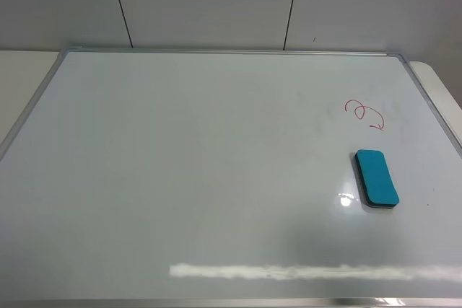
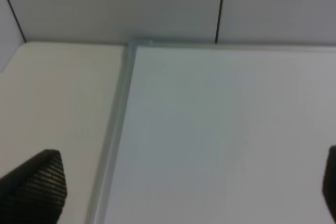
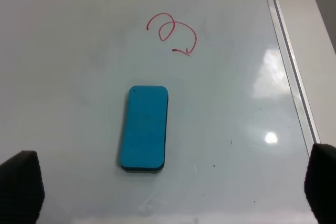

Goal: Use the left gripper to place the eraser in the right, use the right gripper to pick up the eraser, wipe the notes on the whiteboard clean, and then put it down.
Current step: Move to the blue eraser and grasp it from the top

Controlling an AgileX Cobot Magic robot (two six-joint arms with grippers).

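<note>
The eraser (image 1: 376, 178) lies flat at lower right, just below the notes (image 1: 364, 115) on the whiteboard (image 1: 180, 178), handy for the open right gripper (image 3: 171, 182); the left gripper (image 2: 186, 182) is open and empty.

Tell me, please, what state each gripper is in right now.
Left gripper: open, jaws wide apart, holding nothing.
Right gripper: open, holding nothing; the eraser lies free on the whiteboard.

whiteboard (image 1: 180, 178): glossy white, silver-framed, lying flat | eraser (image 1: 376, 178): teal block, dark felt side down, flat on whiteboard's right part | notes (image 1: 364, 115): red looped squiggle, intact, near eraser's far end | right pincer (image 3: 170, 184): spread wide, clear of eraser
</note>
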